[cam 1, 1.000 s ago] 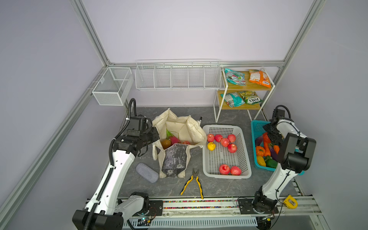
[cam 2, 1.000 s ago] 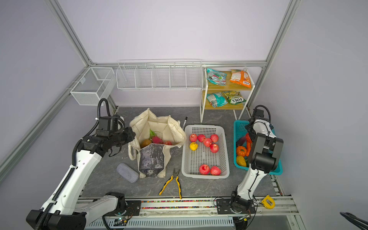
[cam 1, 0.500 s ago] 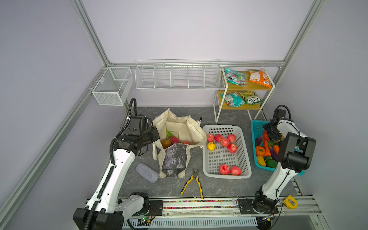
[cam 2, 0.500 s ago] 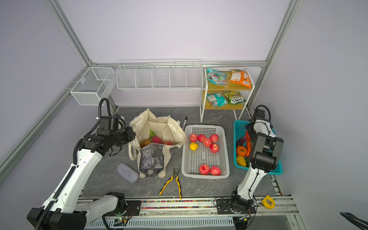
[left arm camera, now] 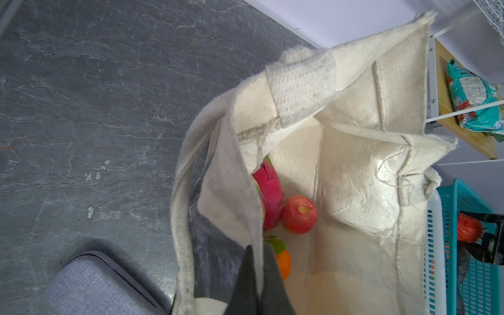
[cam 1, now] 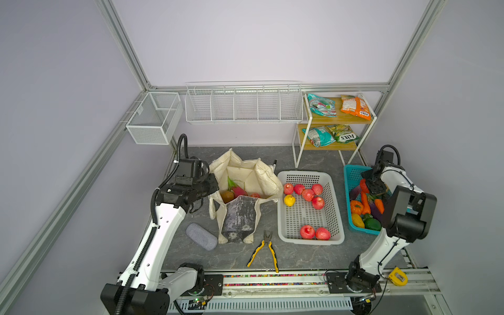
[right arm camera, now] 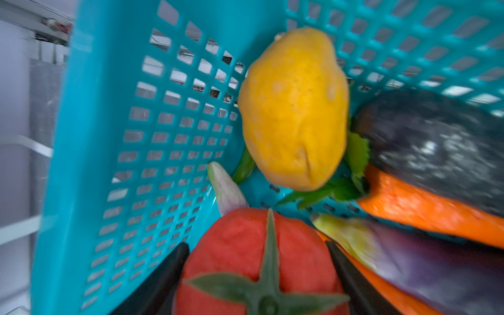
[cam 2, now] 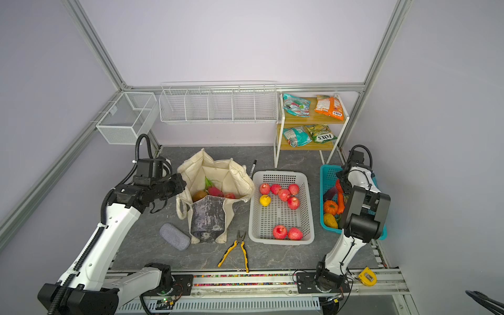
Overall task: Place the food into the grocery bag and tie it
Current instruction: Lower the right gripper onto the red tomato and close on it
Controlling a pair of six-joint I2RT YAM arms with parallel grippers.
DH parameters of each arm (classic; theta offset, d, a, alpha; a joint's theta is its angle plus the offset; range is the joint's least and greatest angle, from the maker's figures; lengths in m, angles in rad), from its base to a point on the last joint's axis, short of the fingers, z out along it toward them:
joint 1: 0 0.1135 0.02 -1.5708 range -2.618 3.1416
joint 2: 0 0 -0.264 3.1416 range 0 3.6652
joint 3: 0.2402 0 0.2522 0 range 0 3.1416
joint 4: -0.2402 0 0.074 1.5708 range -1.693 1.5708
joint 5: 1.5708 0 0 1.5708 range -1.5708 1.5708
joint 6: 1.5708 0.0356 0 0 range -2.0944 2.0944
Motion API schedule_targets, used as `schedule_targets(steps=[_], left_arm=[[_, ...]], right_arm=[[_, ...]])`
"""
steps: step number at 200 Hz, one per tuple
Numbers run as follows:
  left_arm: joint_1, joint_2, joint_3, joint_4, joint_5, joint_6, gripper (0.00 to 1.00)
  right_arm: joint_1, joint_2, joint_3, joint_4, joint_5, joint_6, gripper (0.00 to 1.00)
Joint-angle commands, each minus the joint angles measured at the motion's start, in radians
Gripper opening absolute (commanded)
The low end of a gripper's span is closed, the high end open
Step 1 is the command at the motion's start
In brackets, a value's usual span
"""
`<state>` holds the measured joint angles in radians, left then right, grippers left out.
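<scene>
Loading step, I reckon: the grey-fronted cream canvas tote [cam 1: 241, 215] stands open, left gripper [left arm camera: 257, 251] pinched tight on its rim. Right of the tote, in the teal plastic basket [right arm camera: 90, 81], right gripper [right arm camera: 256, 244] clasps a red green-stemmed tomato [right arm camera: 234, 245]. Next it needs lifting clear and carrying tote-ward.

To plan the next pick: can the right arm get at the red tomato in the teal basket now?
Probably yes. The right pincer is down inside the teal basket, one finger on each side of the tomato, with nothing between.
</scene>
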<state>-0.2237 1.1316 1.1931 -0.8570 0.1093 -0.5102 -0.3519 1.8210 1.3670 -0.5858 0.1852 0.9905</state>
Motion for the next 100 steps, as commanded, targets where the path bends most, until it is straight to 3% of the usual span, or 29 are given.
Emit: schedule_targets(steps=[1, 53, 100], left_arm=[[-0.005, 0.004, 0.02, 0.013, -0.002, 0.018, 0.0], [-0.005, -0.006, 0.019, 0.01, -0.012, 0.034, 0.0], [-0.005, -0.027, -0.023, 0.036, -0.01, 0.021, 0.0]], right_arm=[[0.002, -0.098, -0.045, -0.004, -0.007, 0.03, 0.54], [0.03, -0.259, -0.096, -0.054, -0.016, 0.005, 0.54], [0.117, -0.411, -0.12, -0.141, -0.009, -0.046, 0.54]])
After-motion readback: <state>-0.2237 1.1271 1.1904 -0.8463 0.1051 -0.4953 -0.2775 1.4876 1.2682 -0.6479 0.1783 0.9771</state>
